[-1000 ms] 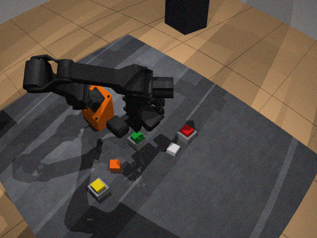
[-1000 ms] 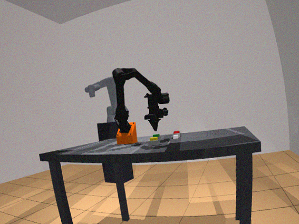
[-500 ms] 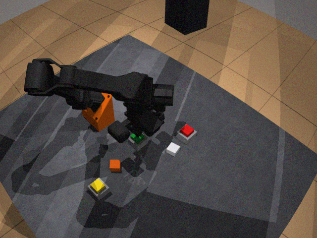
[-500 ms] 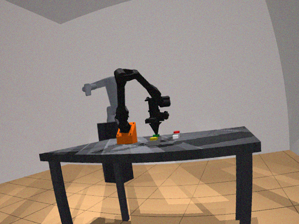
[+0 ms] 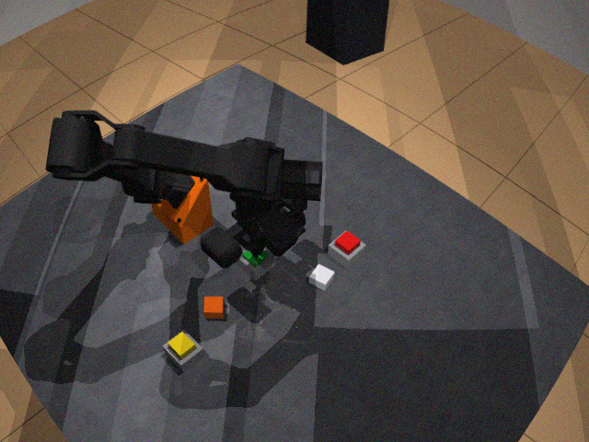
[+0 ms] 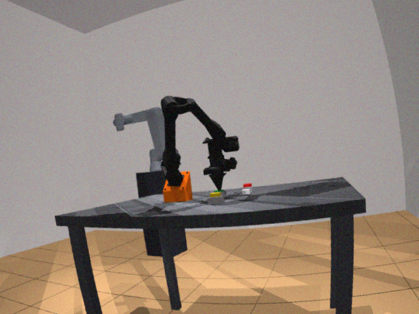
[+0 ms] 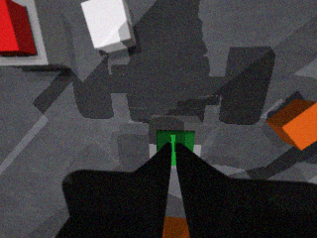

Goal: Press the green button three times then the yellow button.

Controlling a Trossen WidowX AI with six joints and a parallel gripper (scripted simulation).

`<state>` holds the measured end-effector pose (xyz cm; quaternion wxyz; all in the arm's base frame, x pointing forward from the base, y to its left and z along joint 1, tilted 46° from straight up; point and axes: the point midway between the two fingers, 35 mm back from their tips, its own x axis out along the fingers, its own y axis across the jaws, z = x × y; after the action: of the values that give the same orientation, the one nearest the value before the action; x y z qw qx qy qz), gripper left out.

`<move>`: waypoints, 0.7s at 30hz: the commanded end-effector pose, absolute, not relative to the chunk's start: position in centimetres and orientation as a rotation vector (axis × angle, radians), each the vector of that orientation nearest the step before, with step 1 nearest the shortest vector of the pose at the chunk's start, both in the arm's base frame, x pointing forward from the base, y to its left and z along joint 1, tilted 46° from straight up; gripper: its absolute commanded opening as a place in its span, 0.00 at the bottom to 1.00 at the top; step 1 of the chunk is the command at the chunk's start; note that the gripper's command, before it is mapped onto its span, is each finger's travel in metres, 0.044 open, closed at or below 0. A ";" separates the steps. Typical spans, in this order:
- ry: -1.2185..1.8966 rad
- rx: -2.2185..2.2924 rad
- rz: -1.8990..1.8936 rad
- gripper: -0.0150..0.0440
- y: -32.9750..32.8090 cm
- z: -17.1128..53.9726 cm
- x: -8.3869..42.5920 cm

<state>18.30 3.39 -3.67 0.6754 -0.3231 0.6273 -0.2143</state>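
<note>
Wrist view shows the hand [image 7: 172,149] pinched nearly shut, holding nothing, its tips on or just above the green button [image 7: 174,144]. In the top view that button [image 5: 253,257] sits near the middle of the worktop [image 5: 428,266], with the white block [image 5: 321,275] at about three o'clock from it, the orange block [image 5: 213,307] at about seven o'clock, and the yellow button [image 5: 180,345] farther out the same way. To press well, I'd drive straight down on the cap's centre until it bottoms out, then lift cleanly, avoiding both blocks.
</note>
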 end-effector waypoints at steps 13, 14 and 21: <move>1.417 -0.740 -0.482 0.29 5.6 -1.3 17.7; 1.417 -0.740 -0.482 0.29 5.6 -1.3 17.7; 1.417 -0.740 -0.481 0.29 5.2 -1.7 17.8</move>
<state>17.65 5.26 -1.51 0.6691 -0.3330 0.6289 -0.2141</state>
